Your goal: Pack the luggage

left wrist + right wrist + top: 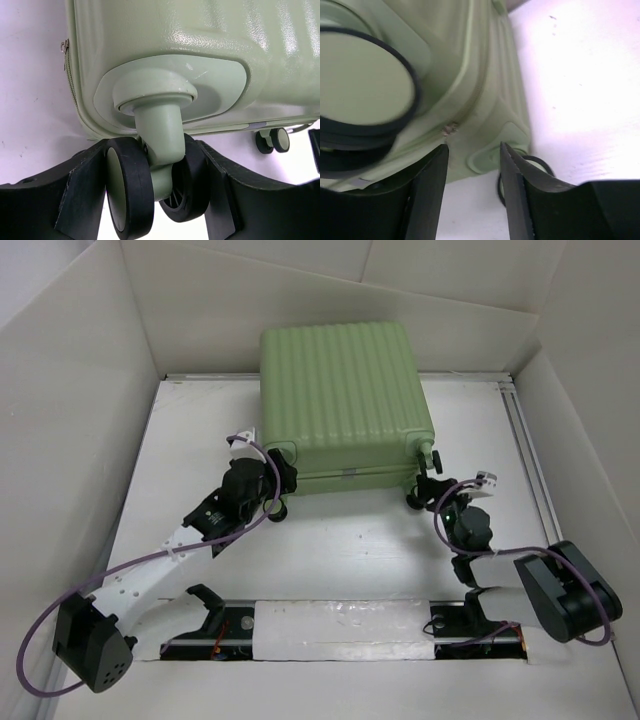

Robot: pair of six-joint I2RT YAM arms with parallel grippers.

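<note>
1. A large pale green suitcase [345, 400] lies flat and closed on a white table [340, 560], toward the far side. Its ribbed shell faces up and its wheeled end points back at the two robot arms.
2. The left claw [154, 150] sits at the near-left corner with its fingers spread wide. One finger is on each side of the black twin wheel [127, 192], and they seem to touch it on both sides, so the claw looks to be holding the wheel.
3. The right claw [473, 147] hovers at the near-right corner, just beside the zipper seam. Its jaws are narrowly parted and nothing is between them. A small zipper pull [451, 129] sits just above the tip of one finger.
4. The suitcase will probably handle as stiff and bulky. The hard shell should not bend, and its glossy ribs look slippery for small fingers. It is far bigger than either claw, so it likely needs both arms, or pushing rather than lifting.
5. The likely places to take hold are the wheels and their stems, the zipper pull and the seam edge. The broad shell offers nothing to pinch.
6. The wheels swivel, so a grip on one may twist.
7. No brand name, label or writing can be read. A small pale tab [257, 125] near the seam looks blank.
</note>
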